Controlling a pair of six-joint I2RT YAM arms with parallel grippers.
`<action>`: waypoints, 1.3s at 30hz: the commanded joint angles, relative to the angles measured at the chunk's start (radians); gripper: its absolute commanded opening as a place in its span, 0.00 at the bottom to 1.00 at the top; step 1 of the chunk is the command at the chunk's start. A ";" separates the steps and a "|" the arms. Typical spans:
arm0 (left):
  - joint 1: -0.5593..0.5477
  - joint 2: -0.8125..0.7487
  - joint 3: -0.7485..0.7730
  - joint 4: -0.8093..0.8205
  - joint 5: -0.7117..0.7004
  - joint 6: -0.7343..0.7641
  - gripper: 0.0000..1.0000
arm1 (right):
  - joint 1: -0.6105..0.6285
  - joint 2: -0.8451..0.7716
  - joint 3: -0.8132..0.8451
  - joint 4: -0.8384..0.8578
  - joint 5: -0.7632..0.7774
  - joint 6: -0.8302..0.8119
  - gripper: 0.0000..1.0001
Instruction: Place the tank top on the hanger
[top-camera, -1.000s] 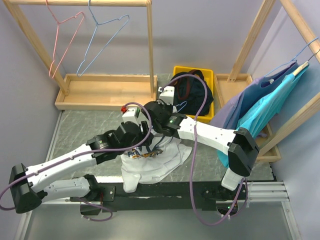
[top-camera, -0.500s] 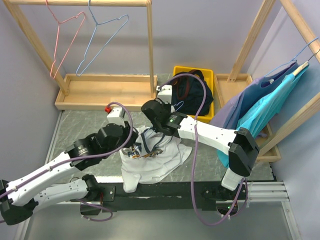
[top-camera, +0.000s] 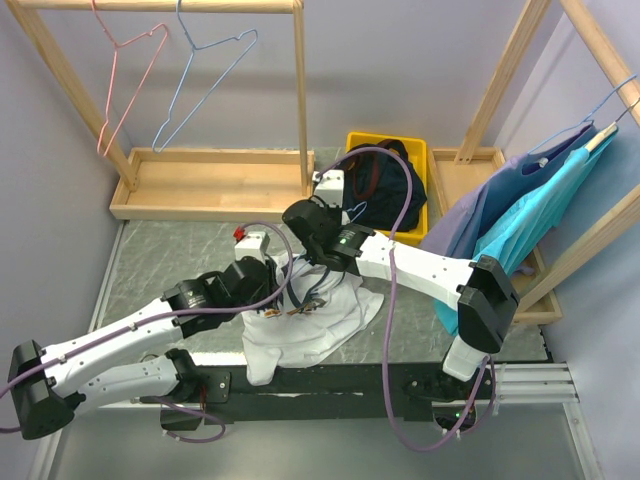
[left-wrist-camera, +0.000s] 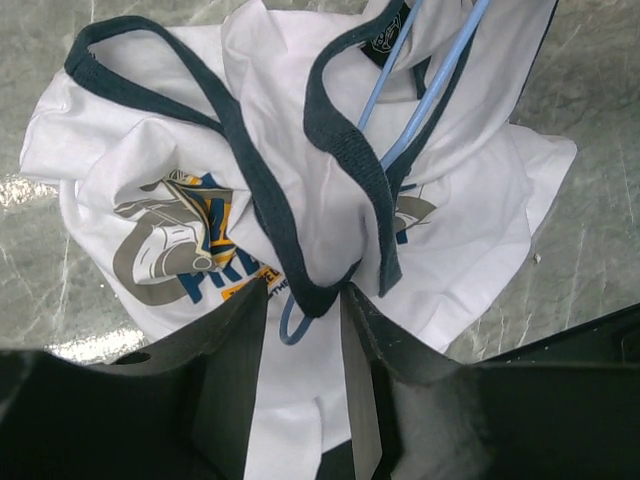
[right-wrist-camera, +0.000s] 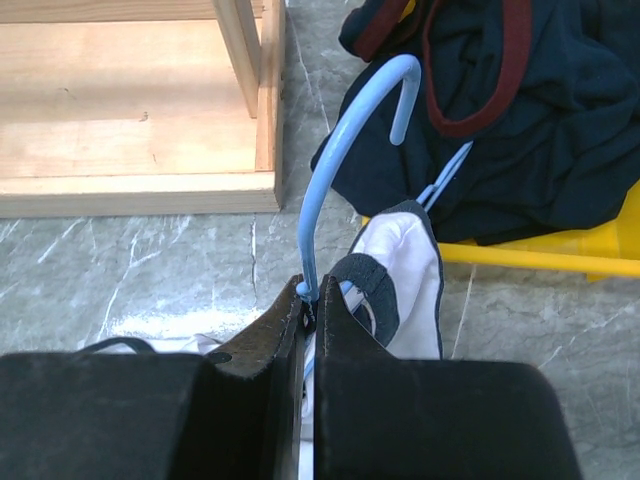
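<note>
The white tank top with navy trim lies bunched on the marble table, its printed graphic facing up. A light-blue wire hanger runs through the neck opening. My right gripper is shut on the hanger's neck just below the hook, and in the top view that gripper sits over the shirt's upper edge. My left gripper hovers at the shirt's left side, jaws apart. A loop of navy trim lies right at its fingertips, with white cloth showing in the gap.
A yellow bin holding a dark navy garment stands just behind the shirt. The wooden rack at back left carries a pink hanger and a blue hanger. Teal and purple shirts hang at right.
My left arm swung out to the left and has come back in against the shirt's left side. The right arm and the hanger have stayed put.
</note>
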 joint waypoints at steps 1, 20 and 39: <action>0.002 0.018 0.012 0.081 0.013 0.042 0.41 | 0.003 -0.040 0.034 -0.014 -0.066 0.033 0.00; 0.004 0.015 -0.025 0.217 -0.025 0.154 0.01 | -0.006 -0.181 -0.124 0.131 -0.310 -0.098 0.33; 0.004 -0.086 -0.119 0.314 -0.027 0.179 0.01 | -0.060 -0.347 -0.409 0.346 -1.029 -0.150 0.42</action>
